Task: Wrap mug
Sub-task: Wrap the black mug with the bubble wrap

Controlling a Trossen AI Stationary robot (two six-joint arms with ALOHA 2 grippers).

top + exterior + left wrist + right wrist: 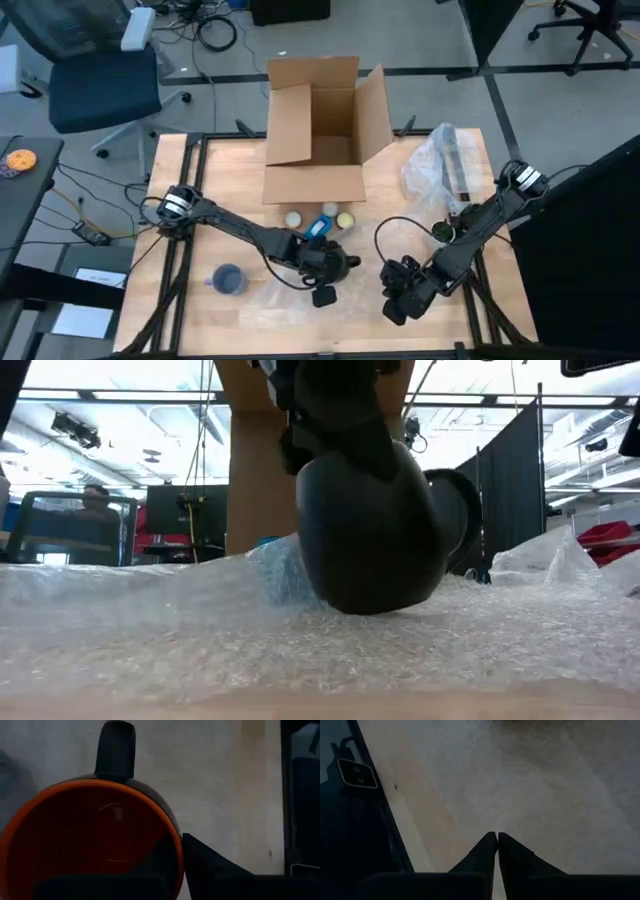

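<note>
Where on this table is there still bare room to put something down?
Bare wood shows left of the cardboard box, above the blue mug, and along the near edge of the table below the mug. The middle is crowded: bubble wrap, the left gripper holding the black mug, small items by the box. The right gripper and plastic bag fill the right.

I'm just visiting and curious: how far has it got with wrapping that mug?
Early stage. Done: a sheet of bubble wrap is spread on the table. In hand: the left gripper holds a dark mug with an orange inside, resting on the wrap. Left: no wrap is folded over the mug yet. The right gripper waits nearby, fingers shut and empty. A blue mug sits unwrapped.
</note>
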